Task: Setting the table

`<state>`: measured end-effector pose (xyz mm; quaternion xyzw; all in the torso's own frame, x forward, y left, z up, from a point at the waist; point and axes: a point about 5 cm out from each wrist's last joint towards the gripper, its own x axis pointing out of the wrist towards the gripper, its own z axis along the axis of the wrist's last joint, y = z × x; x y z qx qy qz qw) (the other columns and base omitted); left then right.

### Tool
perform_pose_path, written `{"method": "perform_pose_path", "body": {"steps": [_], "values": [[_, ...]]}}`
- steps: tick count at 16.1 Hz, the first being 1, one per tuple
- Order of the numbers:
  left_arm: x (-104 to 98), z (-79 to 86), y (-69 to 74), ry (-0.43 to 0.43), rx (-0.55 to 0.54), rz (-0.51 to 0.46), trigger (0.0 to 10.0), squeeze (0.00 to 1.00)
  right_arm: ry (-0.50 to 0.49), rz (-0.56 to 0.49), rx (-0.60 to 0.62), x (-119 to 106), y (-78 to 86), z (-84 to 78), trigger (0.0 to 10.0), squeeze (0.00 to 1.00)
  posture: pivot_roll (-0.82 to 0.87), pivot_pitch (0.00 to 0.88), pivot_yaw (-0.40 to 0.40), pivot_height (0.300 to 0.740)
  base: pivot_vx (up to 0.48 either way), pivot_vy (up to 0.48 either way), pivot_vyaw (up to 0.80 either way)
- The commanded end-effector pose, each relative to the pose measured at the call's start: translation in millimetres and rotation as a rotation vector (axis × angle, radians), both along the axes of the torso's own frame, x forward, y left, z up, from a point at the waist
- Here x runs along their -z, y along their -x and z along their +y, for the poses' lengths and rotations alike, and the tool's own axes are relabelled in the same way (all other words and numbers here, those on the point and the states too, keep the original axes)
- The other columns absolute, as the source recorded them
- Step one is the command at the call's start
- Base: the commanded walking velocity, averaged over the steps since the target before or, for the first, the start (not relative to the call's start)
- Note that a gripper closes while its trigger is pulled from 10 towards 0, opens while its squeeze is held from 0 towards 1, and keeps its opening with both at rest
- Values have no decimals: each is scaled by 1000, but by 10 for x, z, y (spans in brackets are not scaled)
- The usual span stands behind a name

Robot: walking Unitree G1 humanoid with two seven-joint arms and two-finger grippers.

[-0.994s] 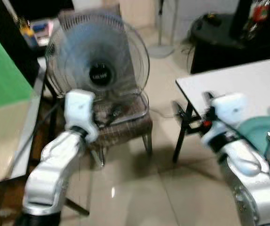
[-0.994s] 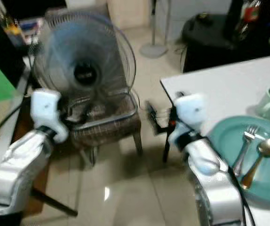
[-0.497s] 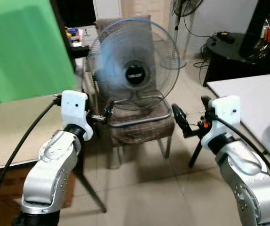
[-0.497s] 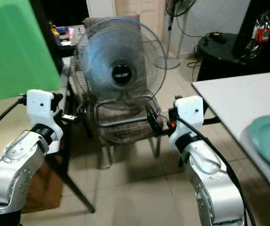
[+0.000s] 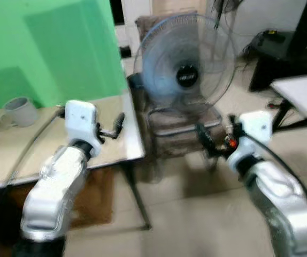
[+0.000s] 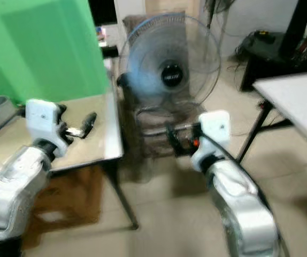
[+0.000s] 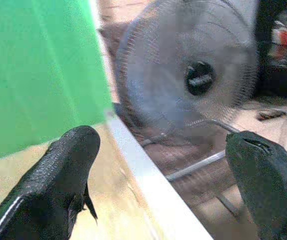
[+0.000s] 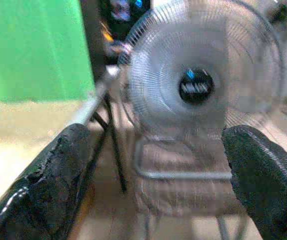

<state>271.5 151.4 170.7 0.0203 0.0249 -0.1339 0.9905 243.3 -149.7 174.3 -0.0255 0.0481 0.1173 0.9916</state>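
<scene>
Fingers (image 7: 58, 185) apart; fan (image 8: 201, 85) badge unreadable

Both arms are rounded silver shells ending in boxy white wrist blocks, and a black cable trails along each. The right wrist block carries a small red-orange spot. The left gripper (image 7: 161, 165) and right gripper (image 8: 156, 172) have thick, matte black fingers with worn, roughened edges

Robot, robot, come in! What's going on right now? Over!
Left tool and right tool both open, empty. Grey cup on beige table ahead-left. Fan on chair straight ahead.
</scene>
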Motion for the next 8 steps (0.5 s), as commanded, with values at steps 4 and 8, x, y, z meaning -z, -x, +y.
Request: {"method": "perform_pose_path", "body": {"steps": [4, 8], "values": [[-1, 29, -10, -16, -15, -1, 10000, 0, -33, 13, -27, -2, 12, 43, 10000, 0, 0, 0, 92, 740, 0, 410, 0], [43, 69, 34, -11, -46, 6, 10000, 0, -18, 17, -81, -5, -20, 100, 10000, 0, -3, 0, 83, 740, 0, 407, 0]]}}
